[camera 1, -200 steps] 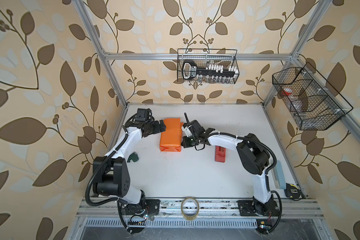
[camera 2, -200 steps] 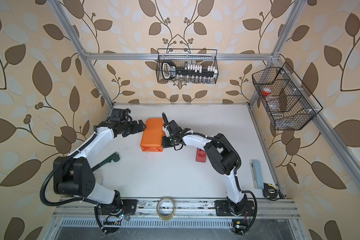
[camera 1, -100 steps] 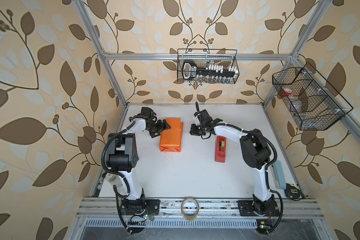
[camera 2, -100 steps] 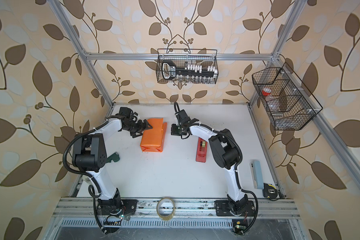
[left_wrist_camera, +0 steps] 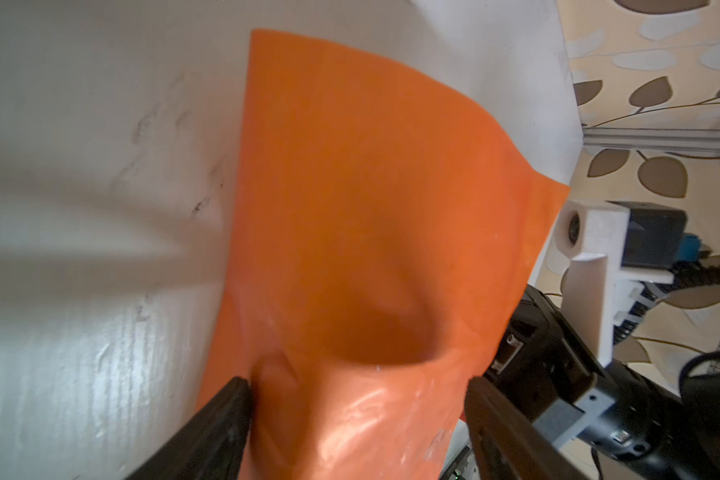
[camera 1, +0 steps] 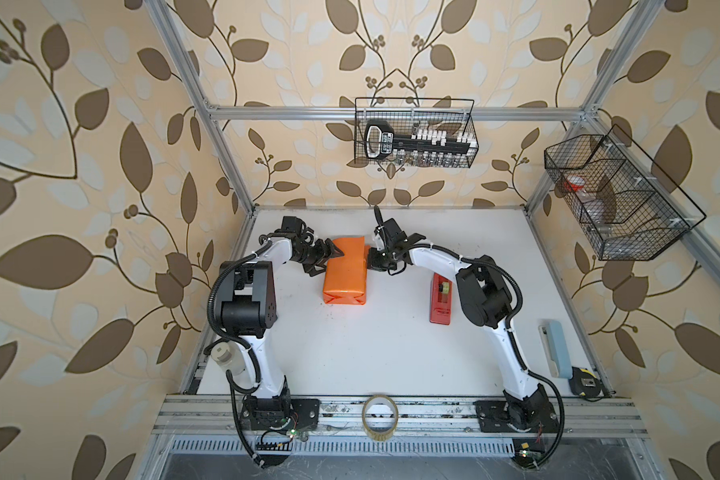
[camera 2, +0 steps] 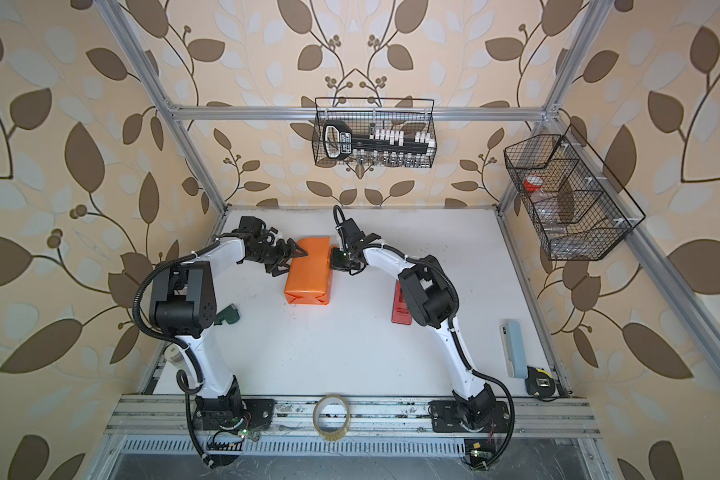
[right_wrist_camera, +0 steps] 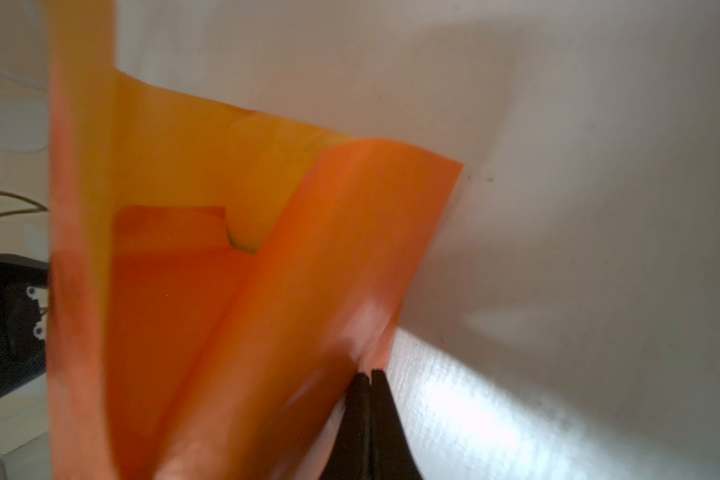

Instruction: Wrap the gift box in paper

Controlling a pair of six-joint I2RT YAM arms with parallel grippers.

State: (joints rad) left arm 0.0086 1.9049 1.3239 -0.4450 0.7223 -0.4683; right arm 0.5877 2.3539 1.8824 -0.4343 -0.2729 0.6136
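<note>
One change: left claw (camera 1: 328, 262) moved in, wide but narrowing, astride the open end of the paper (camera 1: 346, 274). Right claw (camera 1: 373, 261) shut alongside; end fold likely next.

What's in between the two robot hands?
The folded-up orange paper. In both top views its far end sits between the left gripper and the right gripper.

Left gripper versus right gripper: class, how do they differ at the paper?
The left gripper has jaws apart, straddling the paper; the right gripper is shut, beside the paper. The left gripper meets the paper from the left, the right gripper from the right. Both are at its far end.
</note>
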